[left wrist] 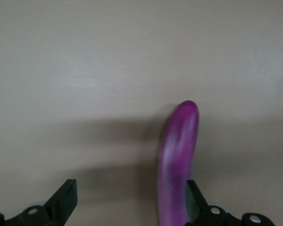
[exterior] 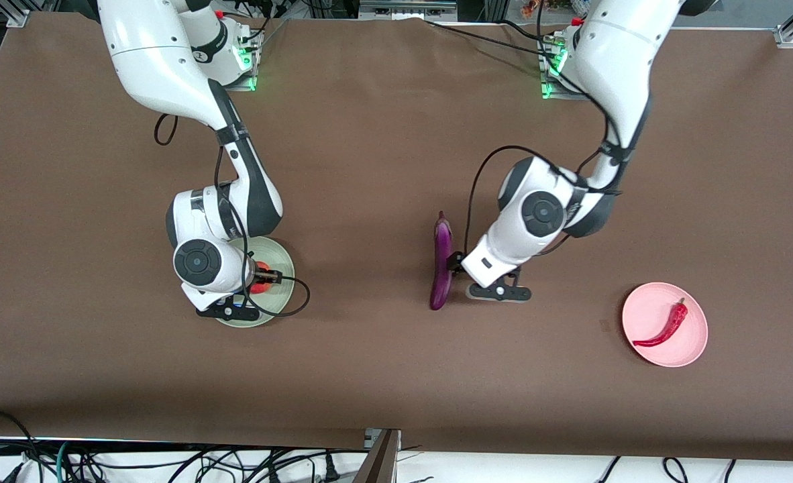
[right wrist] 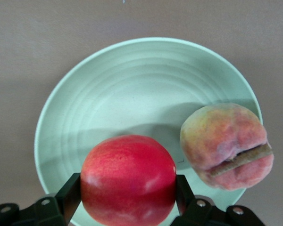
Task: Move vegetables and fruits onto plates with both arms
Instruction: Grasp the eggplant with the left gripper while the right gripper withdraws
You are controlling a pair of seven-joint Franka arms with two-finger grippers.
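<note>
The right gripper (right wrist: 127,202) hangs over the pale green plate (exterior: 282,258) at the right arm's end of the table, jaws clamped on the pomegranate (right wrist: 128,180); the peach (right wrist: 226,146) lies on the plate. The left gripper (left wrist: 129,202), jaws wide, is moving above the eggplant (exterior: 442,268) mid-table. The chili pepper (exterior: 666,325) lies on the pink plate (exterior: 645,308).

Right claw (right wrist: 127,197) gripping pomegranate (right wrist: 128,179), peach (right wrist: 226,145), green plate (right wrist: 132,89)
</note>
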